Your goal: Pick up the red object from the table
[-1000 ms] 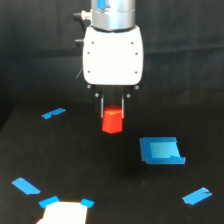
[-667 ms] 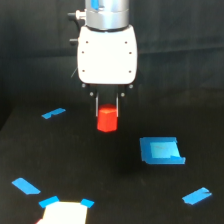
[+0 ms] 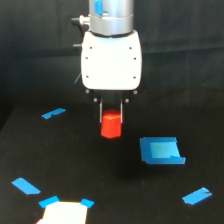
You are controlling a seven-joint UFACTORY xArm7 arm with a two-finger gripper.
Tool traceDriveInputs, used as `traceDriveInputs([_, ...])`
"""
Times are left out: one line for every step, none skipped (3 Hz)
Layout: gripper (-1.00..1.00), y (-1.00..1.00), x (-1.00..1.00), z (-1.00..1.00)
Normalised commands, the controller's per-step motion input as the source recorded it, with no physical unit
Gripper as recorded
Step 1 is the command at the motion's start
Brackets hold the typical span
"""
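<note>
Exterior view only. The white box-bodied gripper (image 3: 111,118) hangs from the arm above the wide matte black table (image 3: 100,185), its two thin dark fingers (image 3: 101,111) pointing down. Clamped between them is the small bright red-orange hexagonal block (image 3: 111,125); the fingers are closed against its upper sides, with most of the block showing below the fingertips. The block appears clear of the table, with dark surface visible beneath it, though a single view leaves the gap hard to judge. Judged from this, the grasp is made and the lift looks underway or done; what remains, if anything, is a little more height and a steady hold. The blue rectangular patch (image 3: 161,150) lies on the table to the exterior view's right of the block, apart from it. Blue tape strips (image 3: 53,113) lie scattered about, none touching the block.
</note>
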Motion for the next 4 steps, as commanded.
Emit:
traceDriveInputs([-0.82,0.33,-0.22,0.58])
traceDriveInputs([-1.00,-0.52,-0.24,0.13])
traceDriveInputs([-0.95,-0.26,0.48,0.13])
traceDriveInputs([-1.00,-0.74,-0.29,-0.10])
